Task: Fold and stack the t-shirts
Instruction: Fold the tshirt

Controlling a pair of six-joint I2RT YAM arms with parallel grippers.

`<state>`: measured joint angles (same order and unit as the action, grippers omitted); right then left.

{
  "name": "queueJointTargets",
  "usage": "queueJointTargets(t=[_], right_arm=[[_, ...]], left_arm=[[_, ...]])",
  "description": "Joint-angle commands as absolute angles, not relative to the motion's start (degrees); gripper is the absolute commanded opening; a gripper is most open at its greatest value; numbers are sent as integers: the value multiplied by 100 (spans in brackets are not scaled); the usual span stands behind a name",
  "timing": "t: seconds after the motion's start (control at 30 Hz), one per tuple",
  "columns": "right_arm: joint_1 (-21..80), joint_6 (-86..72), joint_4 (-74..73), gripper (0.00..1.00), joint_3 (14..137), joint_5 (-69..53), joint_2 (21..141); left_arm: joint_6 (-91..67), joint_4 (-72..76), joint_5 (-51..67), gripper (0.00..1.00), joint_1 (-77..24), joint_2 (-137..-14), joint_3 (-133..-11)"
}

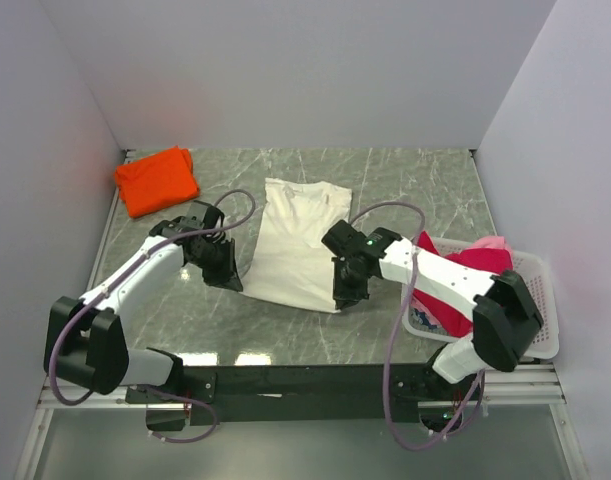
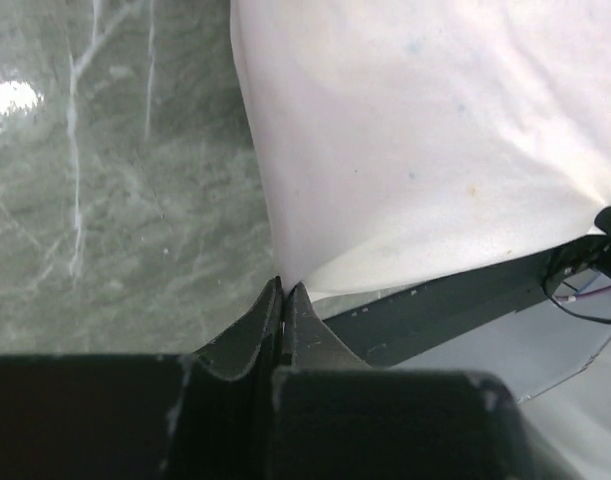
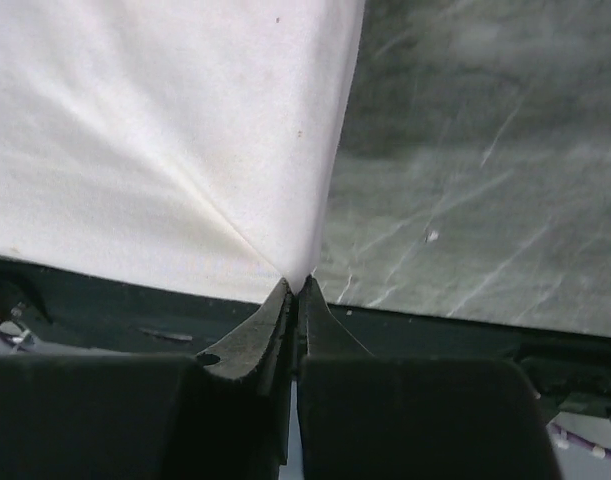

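White basket (image 1: 541, 292) near right, cream t-shirt (image 1: 295, 245) centre, orange t-shirt (image 1: 157, 180) far left

Cream t-shirt (image 1: 297, 240) lies mid-surface (image 1: 415, 190) with its hem end raised, collar toward the far wall, hem toward the arm bases. Left pincer (image 1: 233, 278) sits at the near-left hem corner and right pincer (image 1: 345, 298) at the near-right hem corner, both closed on the cloth edge and holding it off the table. Orange t-shirt (image 1: 157, 180) lies folded in the far-left corner, well apart. White lattice basket (image 1: 545, 330) at the right edge holds a crimson t-shirt (image 1: 480, 262) and a pink t-shirt (image 1: 493, 243), heaped.
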<state>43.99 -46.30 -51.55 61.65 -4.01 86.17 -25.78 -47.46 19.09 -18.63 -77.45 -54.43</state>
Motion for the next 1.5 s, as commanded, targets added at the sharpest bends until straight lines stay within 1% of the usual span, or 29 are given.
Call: queueJointTargets(t=[0.0, 0.17, 0.27, 0.5, 0.77, 1.1, 1.47], right_arm=[[4622, -5062, -6038, 0, 6231, -53, 8043], [4956, -5563, -6511, 0, 6406, -62, 7700], [5062, -5818, -6811, 0, 6696, -9, 7551], [4975, -6021, -6961, 0, 6961, 404, 7444], [4150, -5678, -6689, 0, 7084, 589, 7444], [3305, -4843, -6390, 0, 7435, 589, 7857], [2760, -4193, -6179, 0, 8261, 580, 8709]], left_arm=[[-2487, -5378, 1740, 0, -1828, -7375, -5695], [-2592, -5853, 1951, 0, -1863, -7040, -5818], [-2715, -5766, 2083, 0, -1898, -6882, -5757], [-2575, -5599, 2065, 0, -1898, -7250, -6485], [-2645, -5081, 2346, 0, -1872, -8138, -7338], [-2839, -4491, 2610, 0, -1872, -9060, -7918], [-2918, -4342, 2602, 0, -1758, -9852, -8683]])
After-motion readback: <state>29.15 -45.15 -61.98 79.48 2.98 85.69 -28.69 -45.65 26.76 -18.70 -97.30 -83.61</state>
